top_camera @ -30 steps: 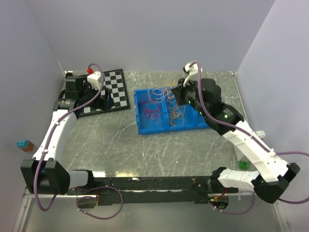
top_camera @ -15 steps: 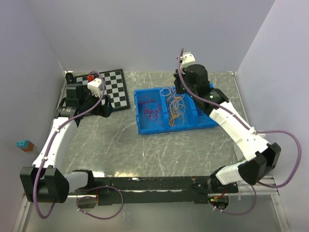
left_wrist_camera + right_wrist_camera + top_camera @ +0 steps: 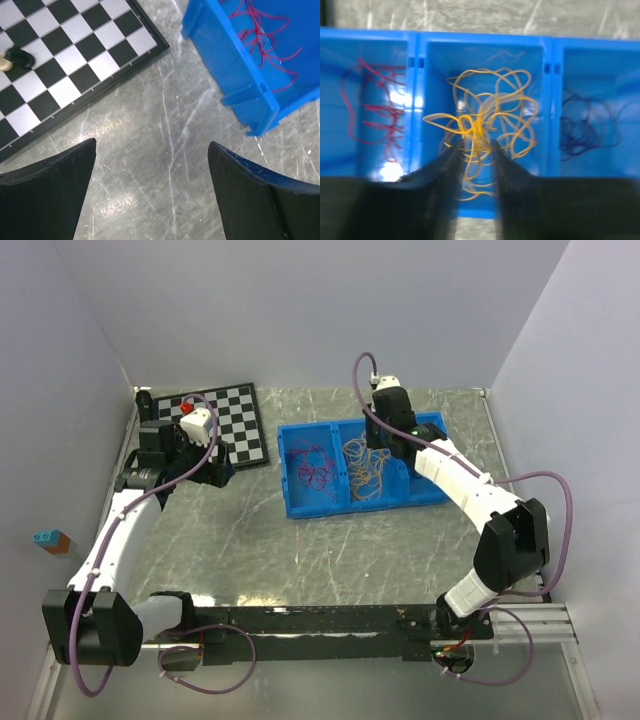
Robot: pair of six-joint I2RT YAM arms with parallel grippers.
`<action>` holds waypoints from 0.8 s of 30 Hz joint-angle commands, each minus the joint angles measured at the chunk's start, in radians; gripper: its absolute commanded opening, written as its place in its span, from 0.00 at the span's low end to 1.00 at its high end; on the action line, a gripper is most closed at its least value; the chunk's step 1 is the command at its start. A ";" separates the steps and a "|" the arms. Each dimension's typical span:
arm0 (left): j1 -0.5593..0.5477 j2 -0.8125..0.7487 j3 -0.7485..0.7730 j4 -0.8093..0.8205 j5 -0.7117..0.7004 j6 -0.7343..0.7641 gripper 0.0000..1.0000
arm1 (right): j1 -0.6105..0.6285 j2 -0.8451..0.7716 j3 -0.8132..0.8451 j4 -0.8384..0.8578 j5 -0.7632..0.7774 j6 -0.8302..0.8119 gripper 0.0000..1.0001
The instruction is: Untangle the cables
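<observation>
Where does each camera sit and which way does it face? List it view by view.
Top external: above and behind the bases, looking down on the table; left arm, right arm, chessboard and blue tray show.
Left wrist: low over the table, facing down between chessboard and tray; left jaws wide apart at bottom.
Right wrist: above the tray, facing down at yellow-orange cables; right jaws slightly apart, blurred.
Shared: both wrist views show the red cables.
</observation>
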 commanded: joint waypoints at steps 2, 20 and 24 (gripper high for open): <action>0.007 -0.031 0.012 0.048 -0.016 -0.035 0.97 | -0.025 -0.021 -0.016 0.016 -0.090 0.076 0.91; 0.025 0.012 0.070 0.090 -0.200 -0.150 0.96 | -0.043 -0.492 -0.228 -0.005 -0.207 0.186 1.00; 0.027 -0.006 0.058 0.112 -0.179 -0.156 0.97 | -0.046 -0.640 -0.326 -0.014 -0.141 0.182 1.00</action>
